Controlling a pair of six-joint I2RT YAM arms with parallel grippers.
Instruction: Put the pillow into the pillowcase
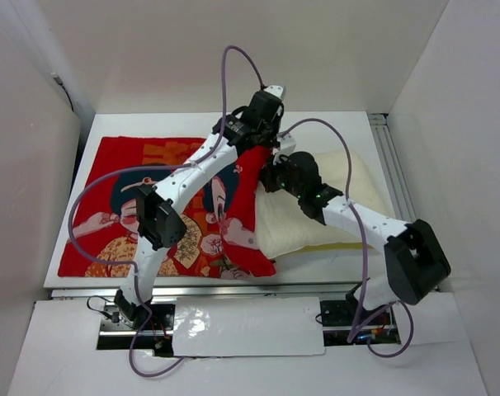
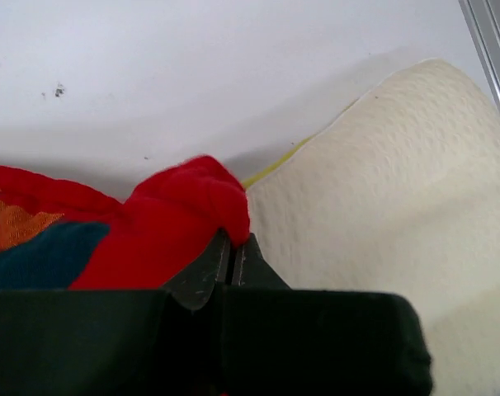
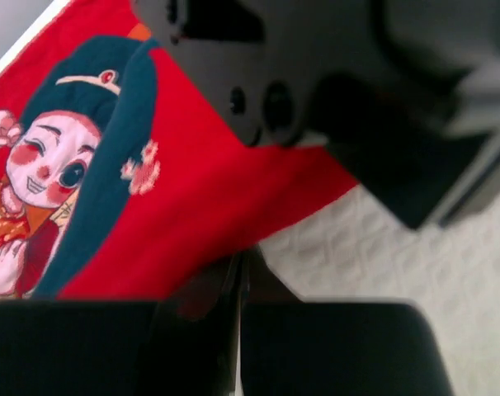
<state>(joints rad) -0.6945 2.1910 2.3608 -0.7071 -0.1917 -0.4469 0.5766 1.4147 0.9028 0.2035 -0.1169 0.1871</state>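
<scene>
The red pillowcase point(image 1: 110, 161) with its cartoon figures lies flat on the left of the table. The cream pillow point(image 1: 361, 177) lies to its right, its left end against the case's right edge. My left gripper point(image 1: 272, 147) is at the far end of that edge. In the left wrist view it point(image 2: 233, 242) is shut on a bunched fold of the pillowcase point(image 2: 180, 210), with the pillow point(image 2: 382, 190) beside it. My right gripper point(image 1: 275, 175) is just nearer along the same edge. In the right wrist view it point(image 3: 243, 266) is shut on the pillowcase's hem point(image 3: 200, 173), over the pillow point(image 3: 382, 264).
White enclosure walls stand on three sides. An aluminium rail point(image 1: 396, 177) runs along the table's right edge, close to the pillow. Purple cables point(image 1: 233, 62) loop above both arms. The left arm's wrist point(image 3: 316, 74) hangs close over the right gripper.
</scene>
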